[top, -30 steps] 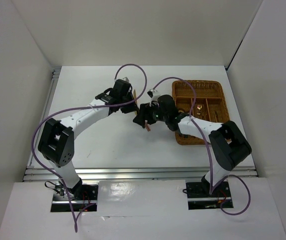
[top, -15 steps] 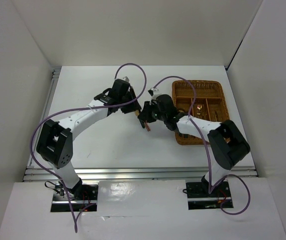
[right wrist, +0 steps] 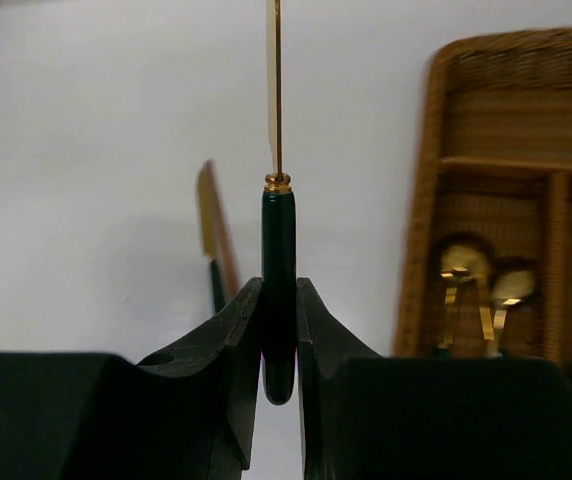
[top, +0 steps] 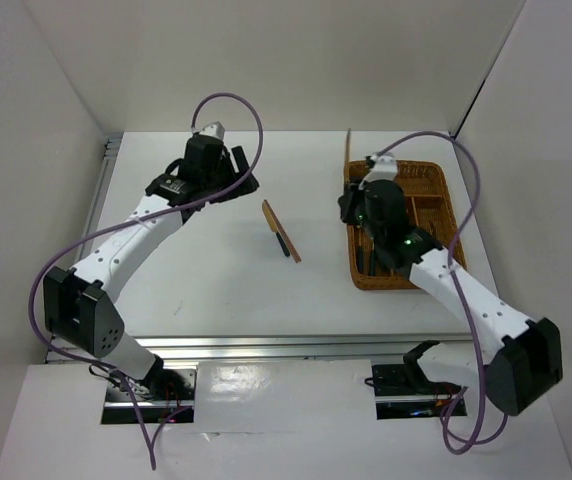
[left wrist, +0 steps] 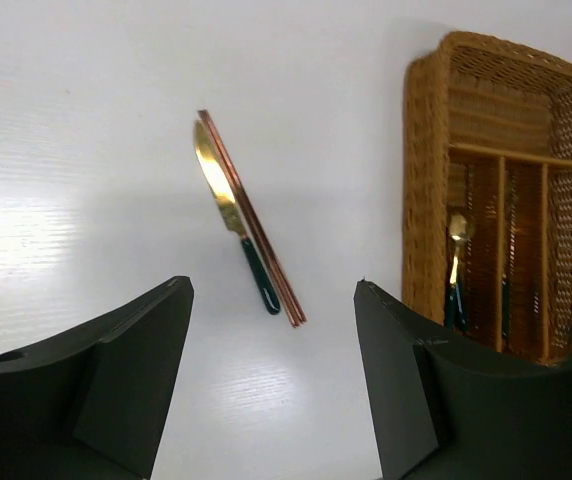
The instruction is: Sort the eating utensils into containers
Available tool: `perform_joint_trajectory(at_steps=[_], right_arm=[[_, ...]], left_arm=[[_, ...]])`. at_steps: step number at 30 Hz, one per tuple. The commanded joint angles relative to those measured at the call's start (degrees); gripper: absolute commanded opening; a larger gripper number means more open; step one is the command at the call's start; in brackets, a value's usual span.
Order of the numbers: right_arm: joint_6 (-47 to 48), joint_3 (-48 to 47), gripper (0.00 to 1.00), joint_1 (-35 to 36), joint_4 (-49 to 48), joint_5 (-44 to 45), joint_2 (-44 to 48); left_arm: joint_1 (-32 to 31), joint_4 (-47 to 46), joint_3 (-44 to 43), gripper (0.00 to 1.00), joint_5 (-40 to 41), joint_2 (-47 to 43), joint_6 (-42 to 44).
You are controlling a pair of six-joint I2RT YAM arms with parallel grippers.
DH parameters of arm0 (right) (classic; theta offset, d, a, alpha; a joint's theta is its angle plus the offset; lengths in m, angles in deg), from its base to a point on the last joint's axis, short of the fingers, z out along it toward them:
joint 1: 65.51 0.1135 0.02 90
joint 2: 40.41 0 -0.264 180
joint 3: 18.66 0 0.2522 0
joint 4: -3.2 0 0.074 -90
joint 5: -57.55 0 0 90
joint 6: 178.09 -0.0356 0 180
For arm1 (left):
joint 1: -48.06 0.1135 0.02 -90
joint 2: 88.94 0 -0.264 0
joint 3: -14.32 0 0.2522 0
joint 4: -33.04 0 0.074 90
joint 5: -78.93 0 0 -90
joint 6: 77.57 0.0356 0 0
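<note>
Top external: white table [top: 201, 285], white walls [top: 266, 60]

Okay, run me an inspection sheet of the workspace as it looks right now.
Surface: white table, no spills seen.
Job's things: knife and chopsticks lie side by side on the table; wicker tray holds gold-headed cutlery.
Clutter: nothing seen.
Hands: left hand open, empty; right hand shut on green-handled utensil.
Cables: purple cables loop above both arms.
Surroundings: white walls on three sides.
</note>
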Motion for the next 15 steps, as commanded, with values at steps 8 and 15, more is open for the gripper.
perform_joint_trajectory(at_steps=[8, 15], right_arm=[[-3.7, -3.7, 0.04, -15.4, 26.0, 27.1, 0.2], [-11.5, -9.0, 0.04, -21.0, 41.8, 36.0, -10.2]], left_arm=[[2.7, 2.8, 1.2, 0.80, -1.9, 2.6, 5.0], [3.2, 2.8, 1.2, 0.81, -3.3, 4.4, 5.6]])
